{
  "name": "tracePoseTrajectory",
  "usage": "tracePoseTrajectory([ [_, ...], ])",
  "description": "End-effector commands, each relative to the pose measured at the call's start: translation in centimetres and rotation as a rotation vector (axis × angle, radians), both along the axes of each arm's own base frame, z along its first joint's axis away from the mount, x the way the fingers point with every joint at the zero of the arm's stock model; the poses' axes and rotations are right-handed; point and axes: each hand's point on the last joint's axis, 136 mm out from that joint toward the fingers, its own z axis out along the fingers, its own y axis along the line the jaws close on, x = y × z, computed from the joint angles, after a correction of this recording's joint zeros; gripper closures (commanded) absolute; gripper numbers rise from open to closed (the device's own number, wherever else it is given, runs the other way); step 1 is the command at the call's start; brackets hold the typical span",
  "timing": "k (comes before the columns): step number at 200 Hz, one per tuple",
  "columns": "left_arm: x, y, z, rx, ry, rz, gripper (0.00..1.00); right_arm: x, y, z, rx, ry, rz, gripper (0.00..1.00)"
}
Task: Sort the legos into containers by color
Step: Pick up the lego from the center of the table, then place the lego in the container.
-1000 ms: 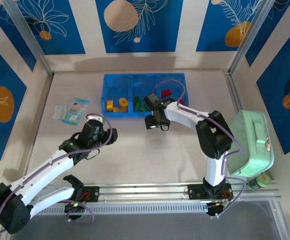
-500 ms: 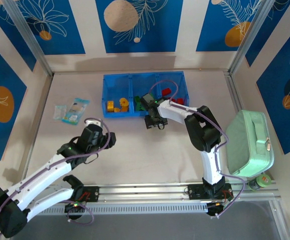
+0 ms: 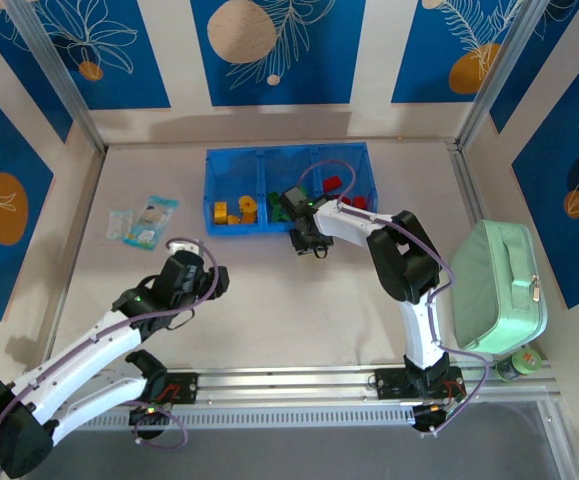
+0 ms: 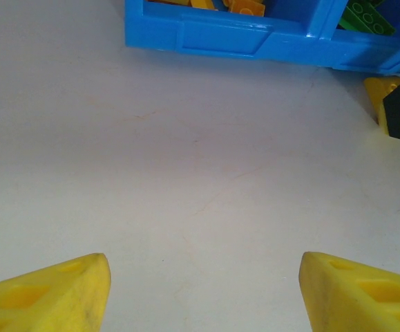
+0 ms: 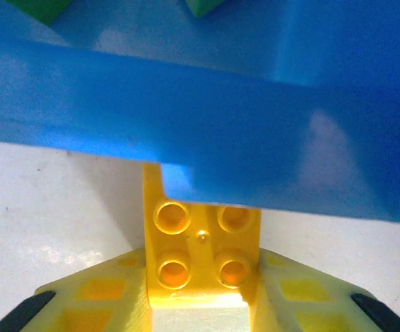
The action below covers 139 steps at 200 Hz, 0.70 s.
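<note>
Top external view: on the worktop (image 3: 269,320) the tray (image 3: 269,152) lies just ahead of the right gripper (image 3: 307,243), whose tip is down at the tray's near wall. The left gripper (image 4: 203,266) hovers well back from the tray, jaws wide apart with nothing between them.

Right wrist view: the right gripper's two fingers press on either side of a yellow brick (image 5: 201,242), which sits studs up, low on the worktop and close against that wall. Straight beyond the wall sit green bricks (image 5: 37,7). The other yellow bricks (image 3: 231,210) are in the compartment off to this gripper's left.

To do this step well, I judge: hold the squeeze firm, lift straight up until the brick clears the rim, only then swing left, and release low over the yellow pile. Dragging sideways early would likely catch the wall and twist the brick loose.
</note>
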Motion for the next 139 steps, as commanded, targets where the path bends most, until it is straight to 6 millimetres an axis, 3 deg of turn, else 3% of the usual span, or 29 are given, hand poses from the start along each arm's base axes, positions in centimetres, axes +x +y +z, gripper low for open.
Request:
tracePoseTrajectory([
  [1, -0.2, 0.4, -0.1, 0.02, -0.004, 0.007, 0.28, -1.7, -0.9, 0.0, -0.05, 0.025, -0.02, 0.73],
  [29, -0.4, 0.7, 0.0, 0.033, -0.006, 0.005, 0.28, -3.3, -0.1, 2.0, -0.046, -0.007, 0.0, 0.75],
  [67, -1.1, 1.9, 0.9, 0.055, -0.026, 0.017, 0.28, -4.4, 2.6, 7.2, 0.018, -0.092, 0.063, 0.75],
  [92, -1.5, 2.4, 2.4, 0.051, -0.059, 0.019, 0.28, -4.3, 4.8, 10.1, 0.07, -0.13, 0.109, 0.74],
  [139, -2.2, 3.2, 4.1, 0.043, -0.1, 0.017, 0.28, -2.4, 9.8, 13.4, 0.194, -0.156, 0.183, 0.74],
])
